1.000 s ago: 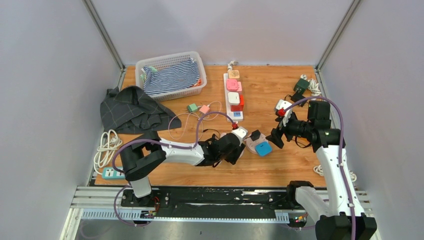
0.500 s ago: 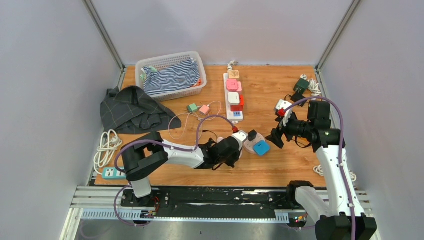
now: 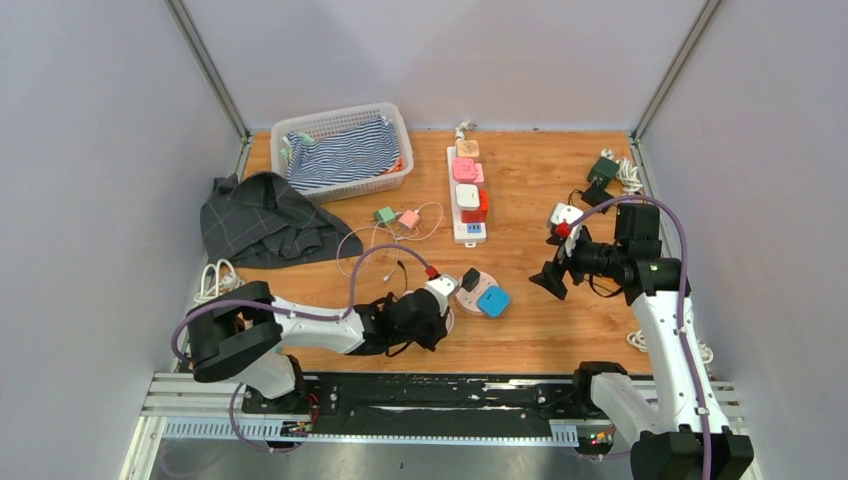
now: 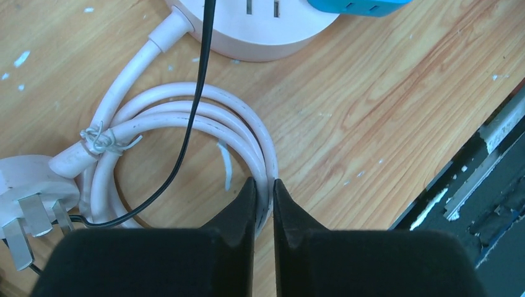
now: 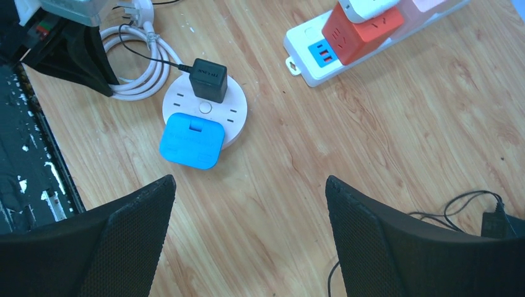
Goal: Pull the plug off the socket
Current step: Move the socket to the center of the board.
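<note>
A round pale socket [image 5: 232, 114] lies on the wooden table with a black plug [image 5: 208, 80] and a blue plug [image 5: 190, 141] seated in it. Its white cable [image 4: 186, 111] is coiled beside it and ends in a white three-pin plug [image 4: 28, 198]. My left gripper [image 4: 264, 185] is shut on the outer loop of that cable, just left of the socket [image 3: 465, 300]. A thin black cord [image 4: 198, 93] runs from the black plug across the coil. My right gripper [image 5: 251, 185] hangs open above bare wood to the right of the socket, holding nothing.
A long white power strip [image 3: 467, 190] with several plugs lies behind. A white basket [image 3: 345, 150] of striped cloth and a grey cloth [image 3: 262, 220] sit at back left. A black adapter [image 3: 603, 170] is at back right. The metal rail [image 4: 489, 185] edges the table close by.
My left gripper closed on the white cable and drew back to the left and nearer, dragging the round socket and its plugs along. The right arm stayed put.
</note>
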Robot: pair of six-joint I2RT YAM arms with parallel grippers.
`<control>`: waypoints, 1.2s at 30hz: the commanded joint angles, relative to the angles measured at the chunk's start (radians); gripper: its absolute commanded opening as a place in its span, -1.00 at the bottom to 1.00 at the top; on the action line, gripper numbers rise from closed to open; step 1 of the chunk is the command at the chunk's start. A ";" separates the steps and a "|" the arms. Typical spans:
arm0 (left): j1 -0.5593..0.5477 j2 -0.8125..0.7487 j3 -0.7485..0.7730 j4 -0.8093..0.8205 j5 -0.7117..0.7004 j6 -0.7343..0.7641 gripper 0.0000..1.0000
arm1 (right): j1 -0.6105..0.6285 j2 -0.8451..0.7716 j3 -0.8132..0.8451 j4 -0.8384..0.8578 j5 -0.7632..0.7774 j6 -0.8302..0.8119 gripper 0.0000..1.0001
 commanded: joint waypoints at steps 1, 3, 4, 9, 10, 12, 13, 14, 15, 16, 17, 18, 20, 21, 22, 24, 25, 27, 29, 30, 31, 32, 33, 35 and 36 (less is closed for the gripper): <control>0.009 -0.046 -0.065 -0.086 -0.023 -0.032 -0.76 | -0.014 -0.024 -0.036 -0.051 -0.117 -0.100 0.83; 0.019 -0.074 -0.069 -0.087 -0.003 -0.029 -0.58 | -0.012 -0.032 -0.061 -0.067 -0.171 -0.169 0.84; 0.019 -0.094 -0.068 -0.086 0.013 -0.023 -0.48 | -0.009 -0.034 -0.073 -0.084 -0.198 -0.225 0.85; 0.022 -0.224 -0.057 -0.085 0.087 0.023 0.01 | 0.020 -0.048 -0.140 -0.161 -0.268 -0.506 1.00; 0.022 -0.253 -0.057 -0.085 0.102 0.038 0.07 | 0.054 -0.049 -0.149 -0.163 -0.267 -0.536 1.00; 0.023 -0.333 -0.057 -0.085 0.127 0.075 0.17 | 0.096 -0.039 -0.159 -0.165 -0.253 -0.571 1.00; 0.023 -0.365 -0.058 -0.085 0.135 0.098 0.20 | 0.117 -0.032 -0.159 -0.169 -0.240 -0.587 1.00; 0.023 -0.400 -0.058 -0.085 0.130 0.127 0.22 | 0.138 -0.024 -0.162 -0.179 -0.227 -0.611 1.00; 0.023 -0.430 -0.057 -0.084 0.114 0.159 0.27 | 0.160 -0.017 -0.171 -0.192 -0.212 -0.659 1.00; 0.023 -0.455 -0.056 -0.083 0.080 0.194 0.34 | 0.176 -0.012 -0.183 -0.200 -0.199 -0.712 1.00; 0.023 -0.479 -0.053 -0.082 0.025 0.224 0.43 | 0.196 -0.012 -0.198 -0.201 -0.184 -0.782 1.00; 0.023 -0.494 -0.048 -0.080 -0.029 0.258 0.57 | 0.215 -0.013 -0.214 -0.197 -0.163 -0.845 1.00; 0.027 -0.493 -0.034 -0.065 -0.119 0.331 0.80 | 0.245 -0.027 -0.257 -0.134 -0.132 -0.924 1.00; 0.035 -0.477 -0.023 -0.053 -0.141 0.357 0.84 | 0.254 -0.041 -0.286 -0.065 -0.124 -0.934 1.00; 0.049 -0.451 -0.002 -0.050 -0.144 0.371 0.85 | 0.264 -0.042 -0.305 -0.007 -0.114 -0.943 1.00; 0.079 -0.391 0.044 -0.048 -0.121 0.378 0.87 | 0.283 -0.003 -0.308 0.050 -0.084 -0.974 0.99; 0.088 -0.361 0.065 -0.048 -0.115 0.375 0.87 | 0.293 0.012 -0.317 0.081 -0.073 -0.982 0.98; 0.092 -0.316 0.093 -0.049 -0.110 0.367 0.87 | 0.324 0.014 -0.378 0.212 -0.030 -0.985 0.99; 0.092 -0.281 0.104 -0.049 -0.105 0.354 0.87 | 0.370 -0.004 -0.449 0.314 0.039 -0.992 0.99; 0.092 -0.269 0.102 -0.048 -0.104 0.348 0.87 | 0.387 -0.009 -0.487 0.344 0.068 -1.008 1.00; 0.092 -0.260 0.098 -0.048 -0.103 0.341 0.87 | 0.401 -0.004 -0.507 0.367 0.092 -1.030 1.00; 0.092 -0.254 0.091 -0.048 -0.101 0.336 0.87 | 0.410 0.005 -0.526 0.392 0.110 -1.046 1.00; 0.092 -0.250 0.083 -0.048 -0.103 0.330 0.87 | 0.417 0.016 -0.543 0.421 0.125 -1.053 1.00; 0.092 -0.250 0.064 -0.049 -0.109 0.315 0.87 | 0.438 0.024 -0.573 0.484 0.157 -1.055 1.00; 0.092 -0.254 0.054 -0.049 -0.112 0.305 0.87 | 0.448 0.022 -0.588 0.530 0.171 -1.037 1.00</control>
